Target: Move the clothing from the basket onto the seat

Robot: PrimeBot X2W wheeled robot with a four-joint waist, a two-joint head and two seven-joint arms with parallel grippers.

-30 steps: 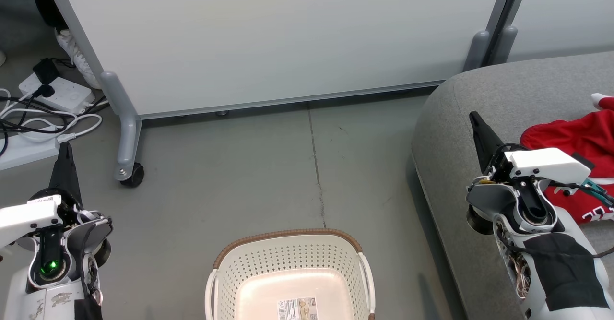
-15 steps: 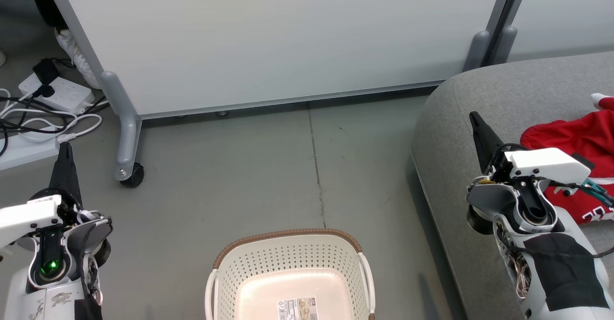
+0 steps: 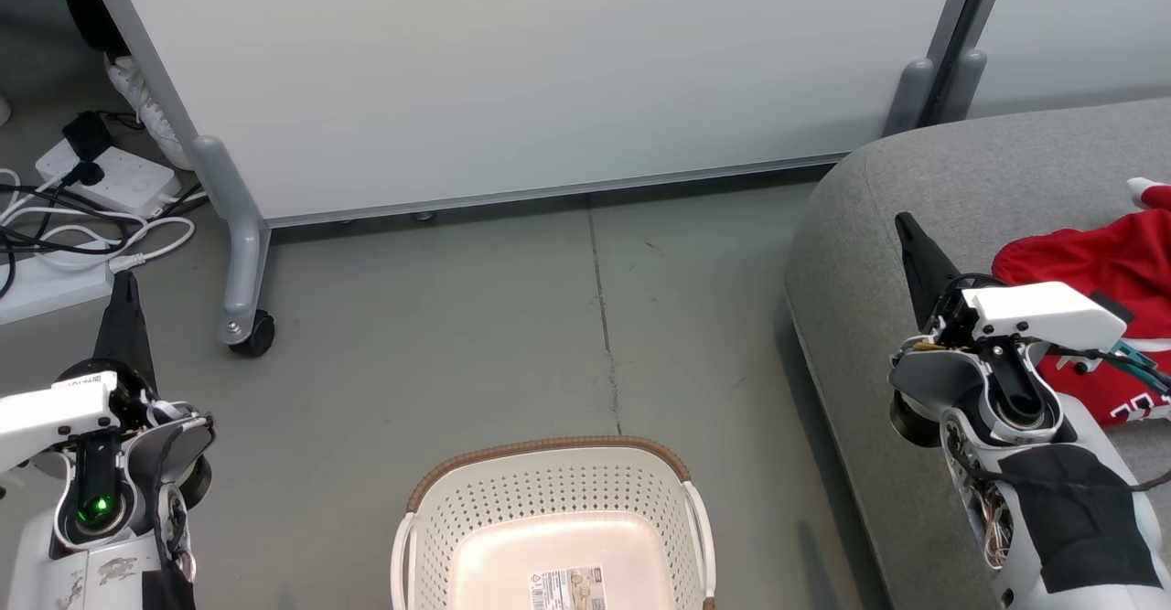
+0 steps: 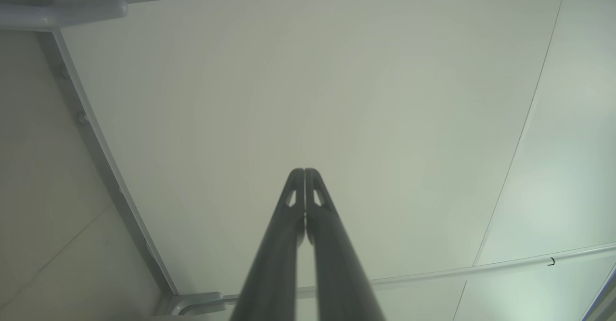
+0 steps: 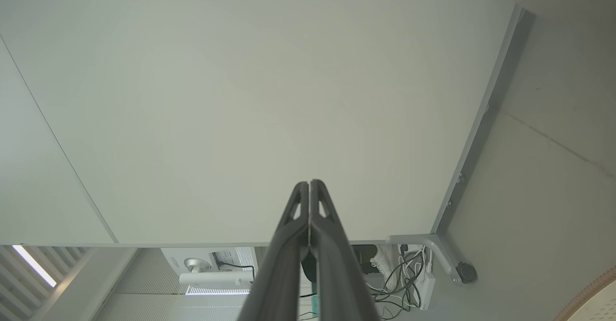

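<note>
On the seat (image 3: 915, 180): the clothing (image 3: 1098, 262), soft, light and floppy. Best pinched at a bunched-up fold. Nothing seen in the basket (image 3: 549, 450). Closed, holding nothing: left gripper (image 3: 125, 283) and right gripper (image 3: 903, 223).

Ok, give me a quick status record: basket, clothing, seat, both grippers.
basket: on the floor between the arms; no clothing in its visible part, sticker on the bottom
clothing: red, crumpled on the seat, partly hidden behind the right arm
seat: grey, right of the basket
left gripper: shut, holding nothing
right gripper: shut, holding nothing, by the seat's edge
task: not done
</note>
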